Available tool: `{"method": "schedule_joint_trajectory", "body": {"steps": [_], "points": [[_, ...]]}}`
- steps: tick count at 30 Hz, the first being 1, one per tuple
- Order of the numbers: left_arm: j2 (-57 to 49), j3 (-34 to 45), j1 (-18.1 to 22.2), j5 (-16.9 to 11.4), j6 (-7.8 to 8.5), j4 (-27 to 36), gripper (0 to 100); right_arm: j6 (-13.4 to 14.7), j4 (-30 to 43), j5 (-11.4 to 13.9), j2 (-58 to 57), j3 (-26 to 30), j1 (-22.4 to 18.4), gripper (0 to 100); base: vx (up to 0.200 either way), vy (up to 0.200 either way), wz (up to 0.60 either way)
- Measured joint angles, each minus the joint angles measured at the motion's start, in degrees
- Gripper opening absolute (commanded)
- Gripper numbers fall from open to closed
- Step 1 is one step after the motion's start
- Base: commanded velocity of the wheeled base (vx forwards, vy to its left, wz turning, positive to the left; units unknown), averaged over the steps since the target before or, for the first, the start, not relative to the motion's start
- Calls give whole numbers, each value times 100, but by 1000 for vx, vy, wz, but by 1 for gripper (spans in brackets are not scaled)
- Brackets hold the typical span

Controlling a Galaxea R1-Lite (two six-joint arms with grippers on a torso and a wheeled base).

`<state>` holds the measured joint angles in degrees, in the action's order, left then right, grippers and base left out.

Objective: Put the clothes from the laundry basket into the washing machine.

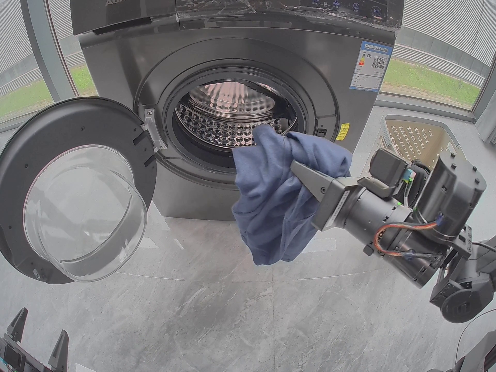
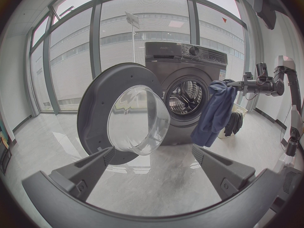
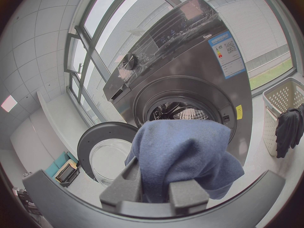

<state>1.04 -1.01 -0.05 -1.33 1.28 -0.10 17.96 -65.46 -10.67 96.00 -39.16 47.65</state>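
The right hand [image 1: 298,170], clamped on a blue garment [image 1: 271,207], holds it just before the open washing machine [image 1: 232,52]. The left hand [image 1: 39,336] sits low, jaws apart; the laundry basket [image 1: 418,136] stands beside the machine.

The blue garment [image 1: 274,202] is burying the right claw's [image 1: 298,172] tips; the right arm [image 1: 413,218] is masking part of the laundry basket [image 1: 413,135]; the head view's lower edge is cropping the left claw [image 1: 41,324].

In the foreground the left gripper [image 2: 152,150] has its dark fingers [image 2: 95,165] wide apart. At mid-frame the grey front-loading washing machine [image 2: 190,64] has its round glass door [image 2: 104,111] swung open. A blue cloth garment [image 2: 215,114] hangs from the right gripper [image 2: 232,84] before the drum.
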Motion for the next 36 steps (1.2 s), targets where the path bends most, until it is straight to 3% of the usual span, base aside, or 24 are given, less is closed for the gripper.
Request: {"method": "schedule_joint_trajectory", "body": {"steps": [10, 15, 19, 24, 30, 36], "points": [[218, -469, -9, -269, 35, -617, 100, 0, -107, -151, 590, -638, 80, 0, 0, 0, 0], [1014, -850, -149, -1085, 28, -991, 100, -1, -138, -127, 800, -950, 105, 0, 0, 0, 0], [1886, -995, -333, -1797, -215, -1463, 100, -9, -191, -72, 946, -1180, 113, 0, 0, 0, 0], [2981, -1048, -722, -2366, -366, -1969, 100, -11, -224, 9, 1064, -1398, 113, 0, 0, 0, 0], [4248, -1067, -1565, -2577, -519, -3077, 100, -11, -250, 46, 1145, -1530, 124, 0, 0, 0, 0], [5442, -1069, -1902, -2633, -579, -4017, 100, -12, -252, 55, 1180, -1580, 122, 0, 0, 0, 0]]}}
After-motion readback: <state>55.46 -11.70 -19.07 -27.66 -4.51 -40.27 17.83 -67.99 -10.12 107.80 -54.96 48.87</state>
